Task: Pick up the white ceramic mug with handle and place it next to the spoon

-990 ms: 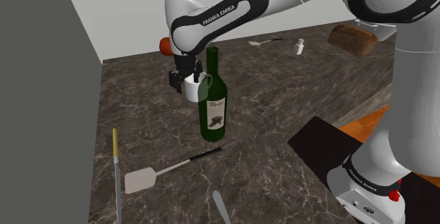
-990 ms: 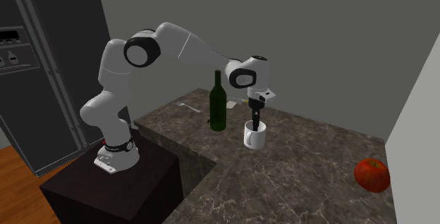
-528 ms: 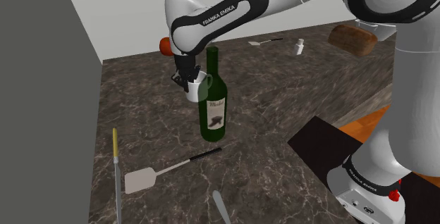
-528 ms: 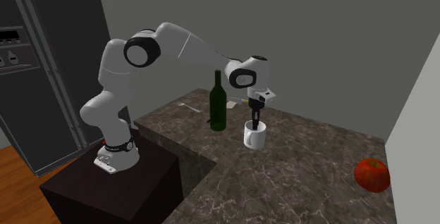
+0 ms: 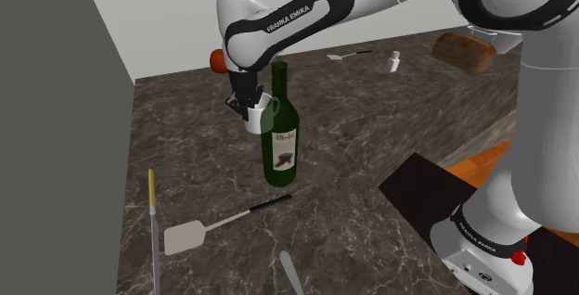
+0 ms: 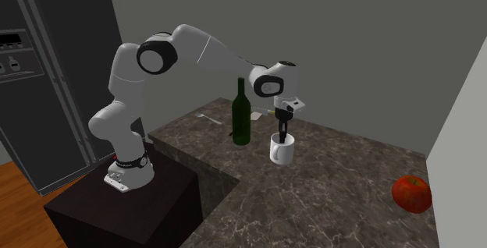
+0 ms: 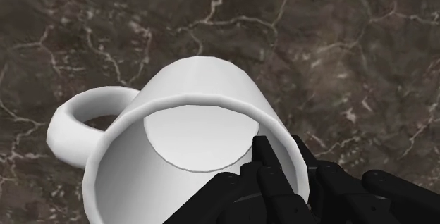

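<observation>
A white mug [image 5: 257, 118] with a handle stands upright on the dark marble counter [image 5: 371, 135], just behind the green bottle in the shoulder view. My gripper [image 5: 248, 106] comes down on it from above and is shut on its rim. In the wrist view one black finger sits inside the mug [image 7: 190, 138] and the other outside, the gripper [image 7: 300, 180] clasping the wall opposite the handle. The second exterior view shows the mug [image 6: 281, 151] on the counter under the gripper [image 6: 282, 136]. The spoon [image 5: 348, 55] lies at the front of the counter.
A tall green wine bottle [image 5: 281, 131] stands close beside the mug. A red fruit [image 5: 217, 59] lies behind it. A small white shaker [image 5: 393, 62] and a brown loaf [image 5: 463, 50] sit far back on the counter. A spatula [image 5: 218, 225] and a yellow-handled tool [image 5: 152, 211] lie in front.
The fingers have closed from wide open onto the mug's rim. The mug and the arm have stayed in place.
</observation>
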Robot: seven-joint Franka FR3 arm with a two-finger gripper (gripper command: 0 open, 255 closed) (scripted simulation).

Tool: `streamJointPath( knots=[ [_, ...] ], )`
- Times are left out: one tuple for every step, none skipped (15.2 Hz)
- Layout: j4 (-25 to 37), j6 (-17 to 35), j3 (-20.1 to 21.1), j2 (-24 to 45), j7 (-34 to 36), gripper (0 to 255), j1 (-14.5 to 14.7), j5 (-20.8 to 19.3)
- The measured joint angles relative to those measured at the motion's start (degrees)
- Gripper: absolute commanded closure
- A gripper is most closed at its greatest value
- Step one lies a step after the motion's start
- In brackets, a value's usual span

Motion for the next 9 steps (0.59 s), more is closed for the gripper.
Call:
streamJointPath(
  knots=[
    [0.4,-0.5,0.0,-0.1,-0.1,255,0.0,0.0],
    [0.7,-1.1,0.1,-0.3,-0.1,255,0.0,0.1],
    [1.2,-1.8,0.1,-0.6,-0.1,255,0.0,0.2],
    [1.4,-2.3,0.1,-0.9,-0.2,255,0.0,0.3],
    [1.7,-2.9,0.2,-1.2,-0.2,255,-0.1,0.4],
    [2.1,-3.5,0.2,-1.4,-0.2,255,0.0,0.4],
    [2.1,-4.1,0.3,-2.0,-0.3,255,-0.1,0.5],
    [2.8,-4.8,0.3,-2.1,-0.4,255,-0.1,0.6],
    [3.2,-5.5,0.3,-2.3,-0.4,255,-0.1,0.7]
  ],
)
